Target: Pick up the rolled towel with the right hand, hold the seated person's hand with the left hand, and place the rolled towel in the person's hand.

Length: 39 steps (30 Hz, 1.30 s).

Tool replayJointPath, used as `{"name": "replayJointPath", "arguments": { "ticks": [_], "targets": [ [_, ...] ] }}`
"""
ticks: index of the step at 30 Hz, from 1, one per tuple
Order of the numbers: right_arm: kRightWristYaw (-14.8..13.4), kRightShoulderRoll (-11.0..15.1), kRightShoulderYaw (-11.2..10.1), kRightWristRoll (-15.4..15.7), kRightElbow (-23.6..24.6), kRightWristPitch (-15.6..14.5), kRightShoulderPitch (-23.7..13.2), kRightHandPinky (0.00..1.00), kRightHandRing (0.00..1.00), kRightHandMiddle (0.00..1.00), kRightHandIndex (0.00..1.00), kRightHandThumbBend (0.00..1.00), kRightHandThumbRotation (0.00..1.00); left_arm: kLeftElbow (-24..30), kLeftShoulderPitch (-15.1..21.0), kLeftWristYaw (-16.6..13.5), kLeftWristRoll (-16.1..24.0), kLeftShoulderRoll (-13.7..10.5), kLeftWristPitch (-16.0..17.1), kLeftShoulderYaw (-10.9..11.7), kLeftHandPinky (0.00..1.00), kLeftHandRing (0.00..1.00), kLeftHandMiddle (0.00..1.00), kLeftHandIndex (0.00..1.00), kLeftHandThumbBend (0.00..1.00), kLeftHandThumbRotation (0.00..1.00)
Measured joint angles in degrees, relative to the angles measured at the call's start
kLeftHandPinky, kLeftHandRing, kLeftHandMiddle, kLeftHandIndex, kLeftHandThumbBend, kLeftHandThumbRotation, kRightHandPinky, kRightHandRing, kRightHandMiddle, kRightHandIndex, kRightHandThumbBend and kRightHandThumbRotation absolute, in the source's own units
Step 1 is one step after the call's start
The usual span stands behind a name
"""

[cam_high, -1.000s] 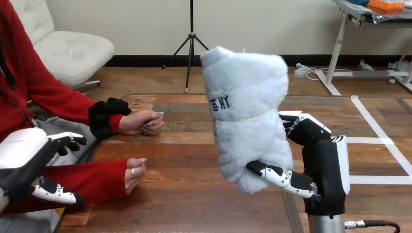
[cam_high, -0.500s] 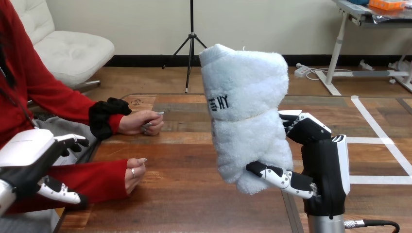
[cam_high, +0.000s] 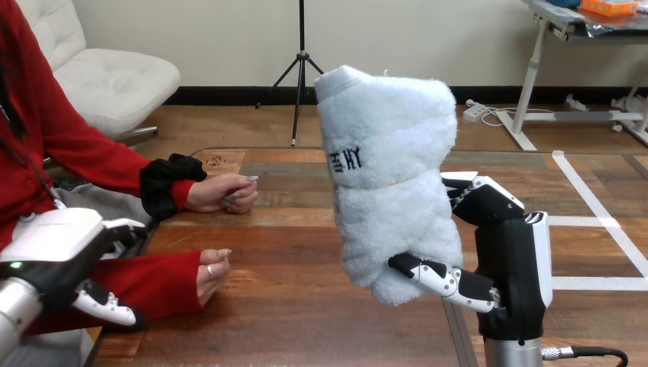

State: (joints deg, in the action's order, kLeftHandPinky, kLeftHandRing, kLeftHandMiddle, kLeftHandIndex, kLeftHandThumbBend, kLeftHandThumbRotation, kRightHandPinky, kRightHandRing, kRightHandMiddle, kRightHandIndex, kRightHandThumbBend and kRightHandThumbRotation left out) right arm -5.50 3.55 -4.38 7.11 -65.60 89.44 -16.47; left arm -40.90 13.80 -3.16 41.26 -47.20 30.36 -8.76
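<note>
A white rolled towel point(cam_high: 390, 176) stands upright in the air above the table, right of centre. My right hand point(cam_high: 504, 252) is shut on it, thumb across its lower end and fingers behind it. My left hand point(cam_high: 65, 256) hovers at the lower left, open, with fingers relaxed, just left of the person's near forearm in its red sleeve. The person's near hand point(cam_high: 210, 274) rests loosely curled on the table's left edge. The person's far hand point(cam_high: 225, 191) lies on the table further back, also curled. My left hand and the person's hands are apart.
The wooden table point(cam_high: 306, 306) stretches from the left edge to a seam near my right arm. White tape lines point(cam_high: 604, 214) mark the table's right part. The person sits at the left side.
My left hand has moved a little to the right and down, closer to the person's near forearm. The towel and my right hand have barely shifted.
</note>
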Motion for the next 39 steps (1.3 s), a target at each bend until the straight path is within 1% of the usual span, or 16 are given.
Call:
{"name": "replayJointPath", "arguments": {
  "ticks": [6,14,22,29,36,39],
  "targets": [
    [0.39,-0.32,0.05,-0.7,0.12,0.11,0.01,0.27,0.33,0.49,0.55,0.76,0.18,0.02,0.74,-0.03,0.13,1.01,-1.2,-1.52,0.64,0.69,0.74,0.79,1.0,0.23],
    [1.31,-1.04,0.08,-1.57,0.14,0.29,0.03,0.27,0.33,0.49,0.55,0.76,0.18,0.17,1.08,-0.02,0.1,1.89,-1.83,-2.73,0.63,0.68,0.72,0.77,1.0,0.19],
    [2.27,-1.07,0.62,-2.8,0.2,0.29,0.04,0.27,0.33,0.49,0.55,0.76,0.18,0.23,1.52,-0.02,-0.03,2.46,-2.06,-3.38,0.63,0.68,0.72,0.75,1.0,0.14],
    [2.97,-1.07,1.06,-3.23,0.49,0.29,0.06,0.28,0.34,0.49,0.56,0.75,0.18,0.72,1.91,0.03,-0.02,2.77,-3.04,-3.83,0.64,0.69,0.72,0.74,1.0,0.12],
    [3.68,-1.08,1.59,-4.15,0.71,0.29,0.07,0.28,0.34,0.49,0.56,0.75,0.18,0.72,2.56,0.03,0.07,3.23,-3.82,-4.45,0.62,0.67,0.7,0.72,1.0,0.09],
    [3.95,-1.06,1.76,-4.64,0.87,0.3,0.07,0.28,0.34,0.49,0.56,0.75,0.18,0.72,2.81,0.03,0.09,3.28,-3.95,-4.81,0.6,0.64,0.68,0.71,1.0,0.07]
  ]
}}
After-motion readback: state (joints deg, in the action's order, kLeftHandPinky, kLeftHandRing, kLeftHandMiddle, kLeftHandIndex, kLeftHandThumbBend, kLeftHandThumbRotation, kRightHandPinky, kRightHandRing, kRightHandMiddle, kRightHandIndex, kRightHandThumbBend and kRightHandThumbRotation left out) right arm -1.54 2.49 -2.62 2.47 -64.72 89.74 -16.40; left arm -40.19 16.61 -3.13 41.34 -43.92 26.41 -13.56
